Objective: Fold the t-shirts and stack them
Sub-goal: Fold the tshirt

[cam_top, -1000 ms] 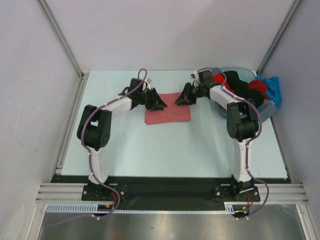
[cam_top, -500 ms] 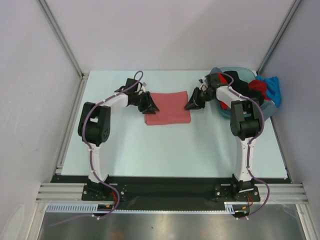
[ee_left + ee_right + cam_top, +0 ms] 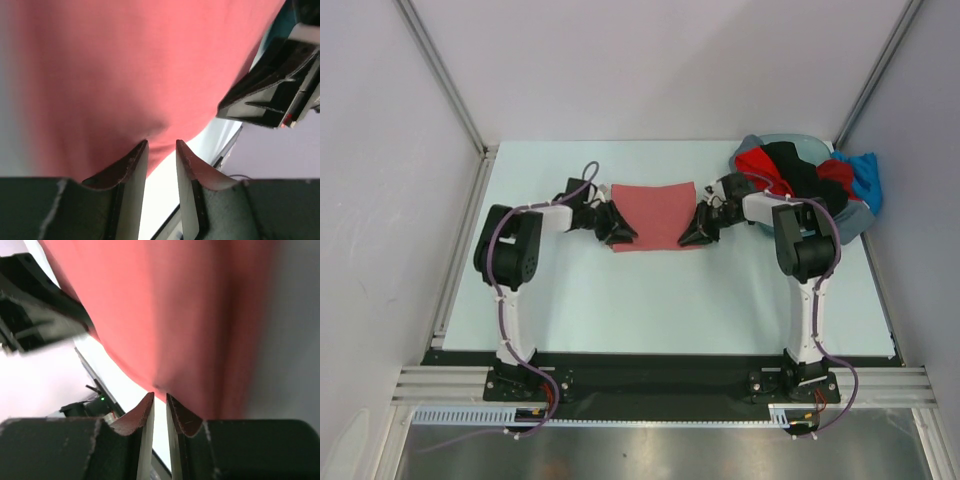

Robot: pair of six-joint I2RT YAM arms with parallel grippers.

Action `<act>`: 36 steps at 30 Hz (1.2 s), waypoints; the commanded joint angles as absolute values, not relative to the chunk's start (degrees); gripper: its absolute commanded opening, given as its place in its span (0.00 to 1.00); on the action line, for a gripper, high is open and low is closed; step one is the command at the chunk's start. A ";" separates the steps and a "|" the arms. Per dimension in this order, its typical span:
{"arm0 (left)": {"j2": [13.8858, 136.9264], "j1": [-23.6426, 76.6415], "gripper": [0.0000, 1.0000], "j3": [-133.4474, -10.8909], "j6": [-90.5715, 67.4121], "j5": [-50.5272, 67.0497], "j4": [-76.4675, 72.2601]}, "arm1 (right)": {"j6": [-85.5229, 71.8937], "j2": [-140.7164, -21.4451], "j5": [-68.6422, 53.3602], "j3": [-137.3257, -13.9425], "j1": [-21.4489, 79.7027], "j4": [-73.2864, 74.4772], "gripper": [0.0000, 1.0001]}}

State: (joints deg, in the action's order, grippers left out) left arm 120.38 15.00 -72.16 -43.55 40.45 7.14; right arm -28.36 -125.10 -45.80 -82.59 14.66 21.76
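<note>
No grips: left claw (image 3: 161, 146) and right claw (image 3: 160, 396) both empty, one at each near corner of the salmon-red t-shirt (image 3: 655, 205), both low over the cloth.
Left claw state: jaws drawn close with only a slim gap, and nothing is between the tips. Read as no pinch, only a claw at the near-left corner.
Right claw state: jaws almost touching, with no cloth between the tips at the near-right corner.
Not held: neither claw grips a corner, and the shirt lies flat by itself. Judgement: no fold is in hand and the edge is not held.
Shirt position: a rough rectangle on the surface (image 3: 580, 290), toward the far side and between the two arms. It is near the basin but apart from it.
Basin (image 3: 858, 218): grey-blue, at the far-right corner of the surface. The right arm crosses in front of its left side.
Basin contents: a loose, unfolded heap.
- Bright red t-shirt (image 3: 755, 162) lies at the left.
- Black t-shirt (image 3: 790, 165) lies in the middle.
- Blue t-shirt (image 3: 865, 175) hangs over the right rim.
- A second red patch sits beside the blue; cannot tell whether it is the same garment.
- No pink is visible.
Stack: none visible. Judgement: the salmon-red shirt would be its base, and most of the task remains.
</note>
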 commanded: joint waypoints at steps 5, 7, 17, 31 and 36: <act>114.62 8.00 0.37 -70.31 -29.98 33.05 17.13 | -22.06 -118.67 -40.08 -81.12 9.23 26.10 0.22; 110.93 8.09 0.38 -70.66 -29.88 33.66 17.93 | -21.45 -116.56 -39.38 -83.39 9.23 28.29 0.23; 107.93 11.16 0.38 -68.56 -38.93 37.79 9.59 | -25.05 -119.35 -42.02 -85.53 11.16 25.50 0.24; 106.08 9.58 0.66 -75.57 -25.84 24.53 16.52 | -20.83 -110.94 -35.77 -84.90 11.95 33.92 0.47; 116.42 9.23 0.96 -86.45 -22.68 23.29 17.40 | -19.95 -102.32 -36.56 -82.46 13.18 38.40 0.54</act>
State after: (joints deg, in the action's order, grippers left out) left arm 111.26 9.74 -78.76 -27.27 25.71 17.93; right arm -21.12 -110.54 -35.92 -83.53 12.29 34.79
